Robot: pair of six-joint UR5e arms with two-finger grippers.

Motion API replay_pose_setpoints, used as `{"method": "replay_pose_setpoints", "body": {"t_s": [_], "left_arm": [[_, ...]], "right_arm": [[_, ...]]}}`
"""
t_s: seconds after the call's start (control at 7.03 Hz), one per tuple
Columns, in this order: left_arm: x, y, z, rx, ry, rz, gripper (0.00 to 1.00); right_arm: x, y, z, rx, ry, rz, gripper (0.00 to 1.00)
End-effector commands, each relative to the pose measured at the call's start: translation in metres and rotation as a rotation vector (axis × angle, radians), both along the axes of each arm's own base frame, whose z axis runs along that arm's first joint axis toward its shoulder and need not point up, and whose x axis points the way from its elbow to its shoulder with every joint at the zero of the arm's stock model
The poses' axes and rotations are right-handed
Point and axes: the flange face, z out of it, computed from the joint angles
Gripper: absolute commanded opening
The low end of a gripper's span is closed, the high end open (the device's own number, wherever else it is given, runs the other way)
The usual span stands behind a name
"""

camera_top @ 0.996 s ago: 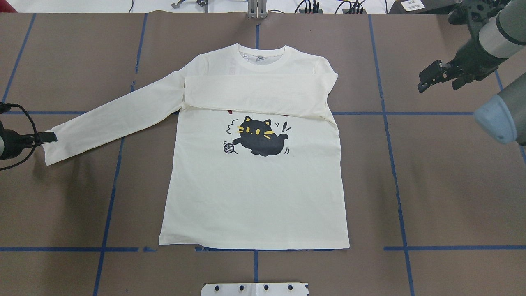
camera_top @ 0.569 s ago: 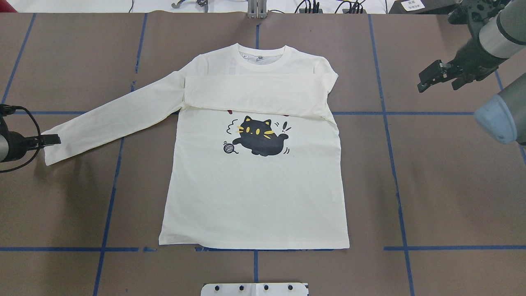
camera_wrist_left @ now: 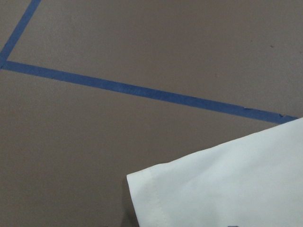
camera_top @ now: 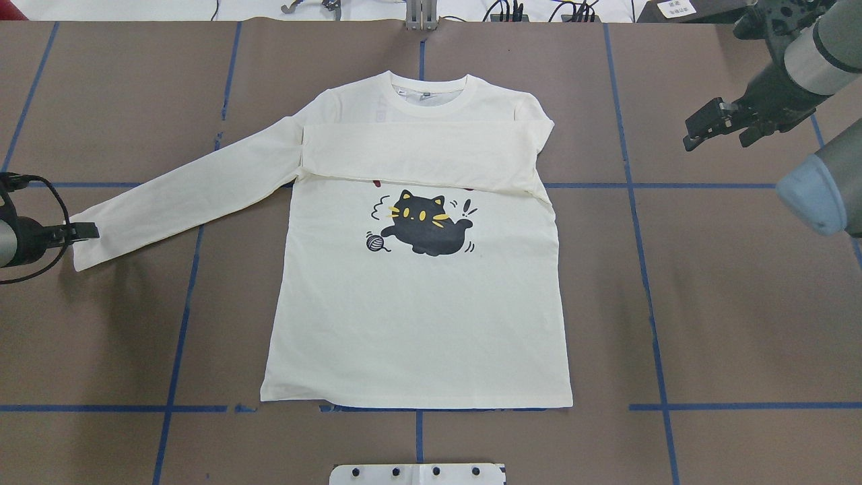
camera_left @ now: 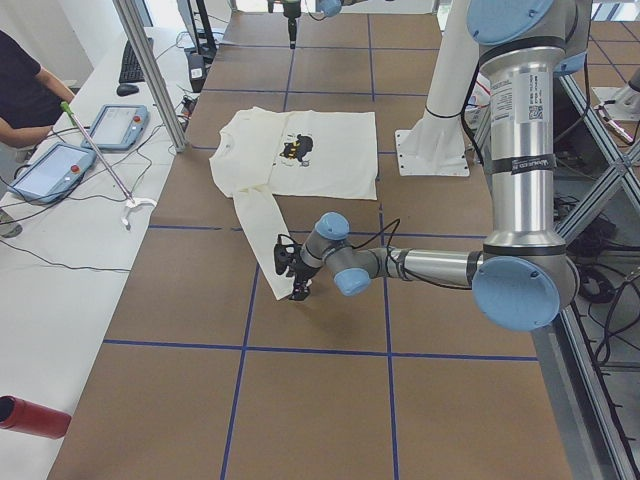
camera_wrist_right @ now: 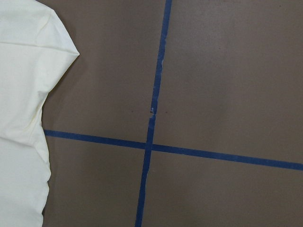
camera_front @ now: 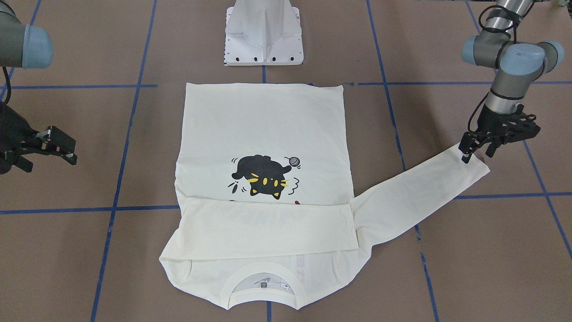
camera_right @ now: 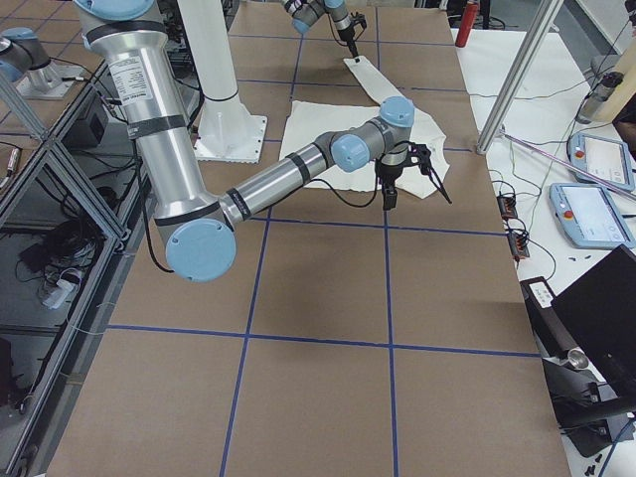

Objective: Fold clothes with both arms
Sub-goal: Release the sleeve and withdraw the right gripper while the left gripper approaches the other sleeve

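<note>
The cream-white T-shirt (camera_top: 417,323) lies flat on the brown table, with its cat print (camera_top: 421,232) facing up. One sleeve (camera_top: 411,155) is folded across the chest. The other sleeve (camera_top: 182,195) stretches out towards my left arm. My left gripper (camera_top: 86,232) (camera_front: 477,154) points down at that sleeve's cuff (camera_wrist_left: 227,189), its fingers apart at the cuff's edge and open. My right gripper (camera_top: 710,131) (camera_front: 49,150) hangs open over bare table beyond the shirt's other shoulder, holding nothing. The right wrist view catches only the shirt's edge (camera_wrist_right: 23,94).
The white pedestal base (camera_front: 263,36) stands just behind the shirt's hem. Blue tape lines (camera_top: 640,222) cross the brown table. Beyond the table's far edge are cables (camera_top: 539,10), two tablets (camera_left: 60,165) and a person (camera_left: 25,90).
My left gripper has crept a little towards the sleeve's cuff. The right gripper and the shirt have barely moved.
</note>
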Motion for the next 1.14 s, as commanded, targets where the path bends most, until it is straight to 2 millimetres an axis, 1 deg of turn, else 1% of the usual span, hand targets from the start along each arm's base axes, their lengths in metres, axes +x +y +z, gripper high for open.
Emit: {"method": "replay_pose_setpoints", "body": {"t_s": [0.0, 0.14, 0.28, 0.57, 0.71, 0.85, 1.0], "left_arm": [[0.0003, -0.0001, 0.0068, -0.009, -0.007, 0.001, 0.74], [0.0008, -0.0006, 0.0069, -0.009, -0.007, 0.001, 0.74], [0.0019, -0.0015, 0.0054, -0.008, -0.004, 0.001, 0.72], [0.0032, -0.0020, -0.0002, 0.000, 0.003, 0.002, 0.57], [0.0031, -0.0021, -0.0002, 0.001, 0.002, 0.001, 0.45], [0.0032, -0.0022, -0.0010, 0.002, 0.004, 0.001, 0.38], [0.0036, -0.0026, -0.0010, 0.003, 0.003, 0.002, 0.38]], "right_arm": [[0.0004, -0.0002, -0.0002, 0.000, 0.000, 0.001, 1.00], [0.0004, -0.0002, -0.0002, 0.001, 0.000, 0.000, 1.00], [0.0004, -0.0002, -0.0002, 0.000, 0.000, 0.001, 1.00], [0.0020, -0.0003, 0.0008, -0.003, -0.001, 0.001, 1.00], [0.0021, -0.0002, 0.0010, -0.004, 0.000, 0.001, 1.00], [0.0020, -0.0006, 0.0017, -0.005, 0.001, 0.002, 1.00], [0.0020, -0.0006, 0.0017, -0.005, 0.001, 0.002, 1.00]]}}
